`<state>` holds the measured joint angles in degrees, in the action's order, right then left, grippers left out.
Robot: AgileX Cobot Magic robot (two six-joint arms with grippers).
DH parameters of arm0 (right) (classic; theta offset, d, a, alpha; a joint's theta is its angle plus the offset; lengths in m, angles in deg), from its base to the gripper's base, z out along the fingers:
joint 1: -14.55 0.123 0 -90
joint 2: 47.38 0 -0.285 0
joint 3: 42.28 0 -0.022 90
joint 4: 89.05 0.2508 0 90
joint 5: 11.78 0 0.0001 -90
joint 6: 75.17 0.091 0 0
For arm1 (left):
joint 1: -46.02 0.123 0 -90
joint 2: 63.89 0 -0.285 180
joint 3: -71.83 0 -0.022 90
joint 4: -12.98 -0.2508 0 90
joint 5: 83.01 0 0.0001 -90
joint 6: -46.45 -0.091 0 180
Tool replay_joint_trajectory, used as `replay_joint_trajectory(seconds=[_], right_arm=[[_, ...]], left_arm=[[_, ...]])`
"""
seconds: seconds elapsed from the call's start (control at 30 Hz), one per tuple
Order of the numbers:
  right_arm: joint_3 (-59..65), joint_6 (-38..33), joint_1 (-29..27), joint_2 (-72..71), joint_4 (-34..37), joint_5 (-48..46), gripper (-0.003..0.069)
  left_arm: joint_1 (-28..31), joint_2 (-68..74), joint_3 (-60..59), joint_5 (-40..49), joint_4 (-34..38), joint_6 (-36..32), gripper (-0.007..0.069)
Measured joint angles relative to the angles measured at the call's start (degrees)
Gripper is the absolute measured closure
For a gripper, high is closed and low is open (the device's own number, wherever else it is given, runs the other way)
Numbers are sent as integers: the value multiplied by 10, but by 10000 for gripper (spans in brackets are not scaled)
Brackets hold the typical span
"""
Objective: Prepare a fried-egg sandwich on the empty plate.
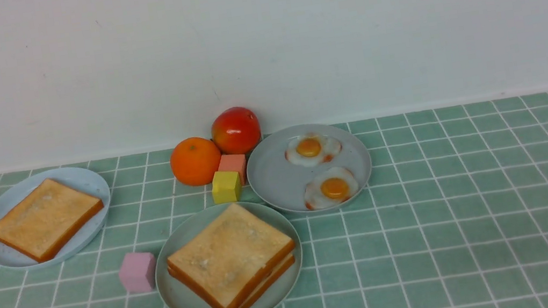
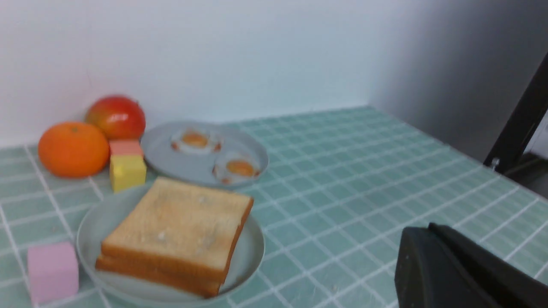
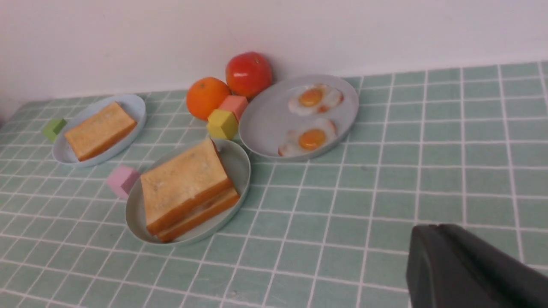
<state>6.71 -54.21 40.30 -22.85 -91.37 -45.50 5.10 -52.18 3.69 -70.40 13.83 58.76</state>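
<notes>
Setting: a green tiled tabletop [image 1: 451, 214] with a white wall [image 1: 257, 42] behind.

The fried-egg sandwich [image 1: 231, 261], two square golden toy toast slices with orange-brown crusts, lies on the round pale mint-green plate [image 1: 181, 298], nearest the robot and left of centre. Only a thin pale edge shows between the slices.

A pink cube [image 1: 137, 272] sits just beside that plate's left rim and a yellow cube [image 1: 226, 186] at its far rim. Behind and to the right, a grey-blue plate [image 1: 272, 181] carries two fried eggs [image 1: 334, 187]. At far left, a pale blue plate [image 1: 12, 253] holds a single toast slice [image 1: 44, 218].

The left tool [image 2: 449, 265] and right tool [image 3: 462, 265] show only as dark edges in the wrist views. Both are pressed together, well apart from the plates.
</notes>
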Motion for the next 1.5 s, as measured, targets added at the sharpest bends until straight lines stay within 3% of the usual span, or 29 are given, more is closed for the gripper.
replay_joint_trajectory(seconds=[0.27, 0.33, 0.4, 0.47, 0.67, 0.77, 1.2, 1.5], right_arm=[[67, 0, 0, 0, -1, 28, 655], [75, -1, 0, 0, -16, 28, 655], [80, -9, -10, -18, -76, 30, 657], [86, -12, -28, -33, -90, 41, 659], [195, -65, -183, -128, -79, 134, 673], [258, -72, -208, -156, -62, 160, 674], [294, -77, -214, -173, -79, 127, 674], [293, -104, -214, -173, -41, 125, 674]], left_arm=[[0, 0, 0, 36, 0, 0, 638], [0, 0, 0, 37, 0, 0, 638], [0, 0, 0, 38, 0, 0, 638], [0, 0, 0, 38, 0, 0, 638], [0, 0, 0, 38, 0, 0, 638], [0, 0, 0, 38, 0, 0, 638], [0, 0, 0, 38, 0, 0, 637], [0, 0, 0, 38, 0, 0, 637]])
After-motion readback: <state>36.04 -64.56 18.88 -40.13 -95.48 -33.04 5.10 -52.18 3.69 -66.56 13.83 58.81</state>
